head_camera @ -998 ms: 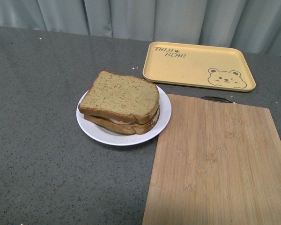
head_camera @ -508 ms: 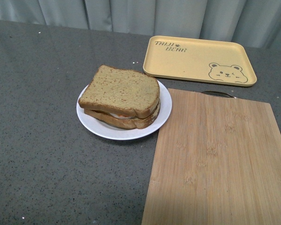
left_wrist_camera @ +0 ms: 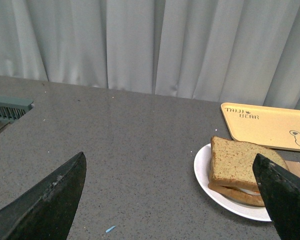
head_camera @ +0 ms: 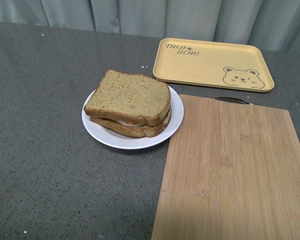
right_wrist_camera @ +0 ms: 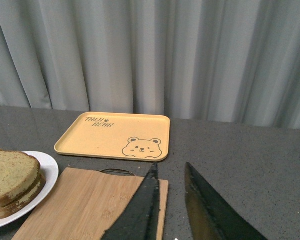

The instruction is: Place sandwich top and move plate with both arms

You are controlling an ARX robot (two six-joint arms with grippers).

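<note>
Nearest the robot, the left gripper (left_wrist_camera: pixel 168 157) hangs spread wide and empty. The right gripper (right_wrist_camera: pixel 171 167) has its jaws drawn close with a slim gap, and it's empty too. The cutting board (head_camera: pixel 235 170) fills the worktop's near right. Mid-worktop, the sandwich top (head_camera: pixel 129 96) crowns the stack on the plate (head_camera: pixel 176 121), just beside the board's far left corner. Bread's placed, I'd say, but the two-armed plate move remains. The yellow tray (head_camera: pixel 212 65) waits at the far edge.

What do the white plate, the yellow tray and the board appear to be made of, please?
The plate looks like glazed ceramic or melamine: smooth, plain white. The tray seems matte plastic or fibre composite: even yellow, printed bear. The board looks like bamboo: pale glued strips with node marks.
</note>
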